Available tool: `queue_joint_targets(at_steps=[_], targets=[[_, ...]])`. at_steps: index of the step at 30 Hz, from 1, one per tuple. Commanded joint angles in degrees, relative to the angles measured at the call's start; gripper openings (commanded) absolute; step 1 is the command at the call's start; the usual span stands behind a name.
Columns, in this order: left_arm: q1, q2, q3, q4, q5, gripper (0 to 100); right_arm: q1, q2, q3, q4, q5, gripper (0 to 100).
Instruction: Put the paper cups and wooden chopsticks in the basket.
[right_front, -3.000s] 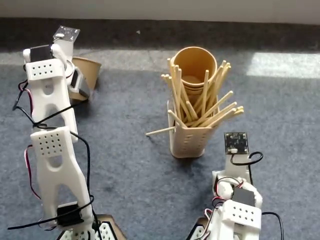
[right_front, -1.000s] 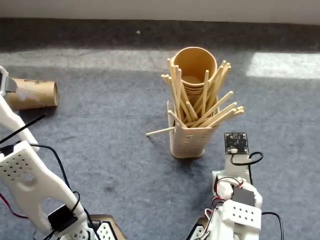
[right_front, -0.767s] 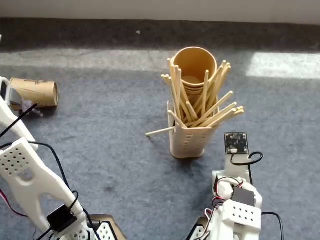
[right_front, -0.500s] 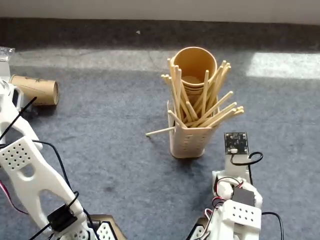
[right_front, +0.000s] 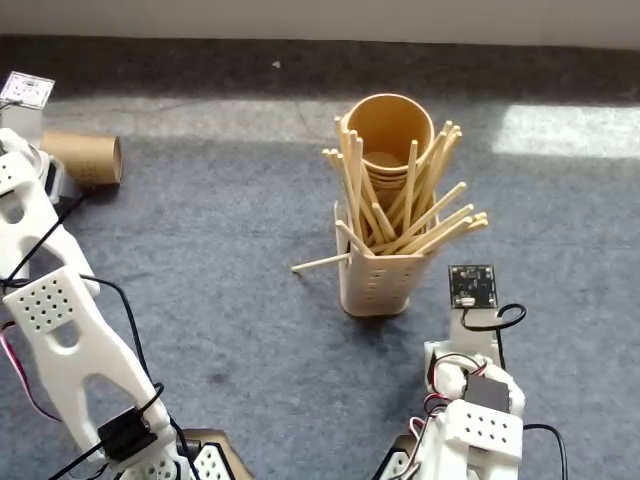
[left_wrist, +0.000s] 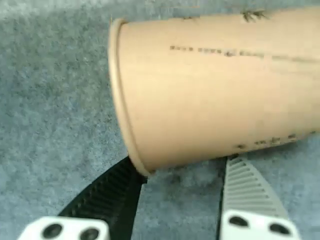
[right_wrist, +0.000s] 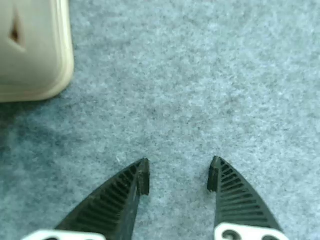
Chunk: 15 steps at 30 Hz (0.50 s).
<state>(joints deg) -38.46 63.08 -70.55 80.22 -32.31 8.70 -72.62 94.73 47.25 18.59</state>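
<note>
Cup (right_front: 88, 158) lay on its side, well left of the basket (right_front: 385, 288), at the tips of the left gripper (left_wrist: 184, 168), jaws open and empty; closing there might squash it or roll it away.

Left claw (left_wrist: 182, 167), right claw (right_wrist: 177, 175): both agape.
</note>
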Motion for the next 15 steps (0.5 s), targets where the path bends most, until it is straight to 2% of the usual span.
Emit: queue_joint_targets(at_steps=[1,15], targets=[[0.57,-0.92,-1.71,-5.98,-0.62,25,-0.75,-0.13,0.66,-0.75,0.44,20.2],[7.52,-0.92,-1.80,-5.89,-0.35,25,-0.84,-0.13,0.66,-0.84,0.44,20.2]])
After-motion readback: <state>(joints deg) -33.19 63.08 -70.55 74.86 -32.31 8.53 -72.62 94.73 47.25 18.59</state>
